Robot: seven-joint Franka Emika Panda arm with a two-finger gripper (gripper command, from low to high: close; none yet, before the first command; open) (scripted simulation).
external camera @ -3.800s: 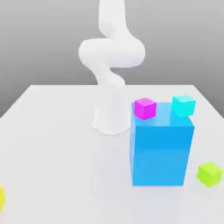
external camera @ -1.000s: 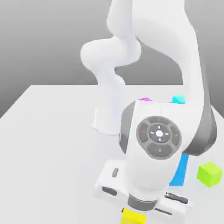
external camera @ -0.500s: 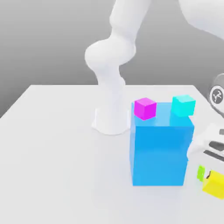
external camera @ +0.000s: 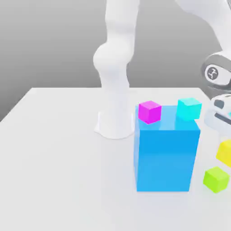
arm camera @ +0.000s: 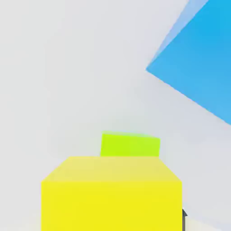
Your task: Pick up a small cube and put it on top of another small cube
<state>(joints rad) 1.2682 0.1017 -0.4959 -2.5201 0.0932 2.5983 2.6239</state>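
The small yellow cube (external camera: 224,153) hangs in the air at the exterior view's right edge, under the white hand, with my gripper (external camera: 225,143) shut on it. The lime-green small cube (external camera: 215,179) rests on the table just below it and slightly toward the exterior view's left, with a gap between the two. In the hand view the yellow cube (arm camera: 112,194) is large and close, and the lime-green cube (arm camera: 130,144) peeks out past its far edge.
A big blue block (external camera: 166,153) stands on the white table (external camera: 54,149) right beside the lime-green cube, with a magenta cube (external camera: 149,111) and a cyan cube (external camera: 189,108) on top. The arm's white base (external camera: 115,122) stands behind it. The blue block's corner (arm camera: 198,67) is near in the hand view.
The hand swung from the table's front to the exterior view's right with the yellow cube, then rose. The cube now hangs above the lime-green cube instead of beside it.
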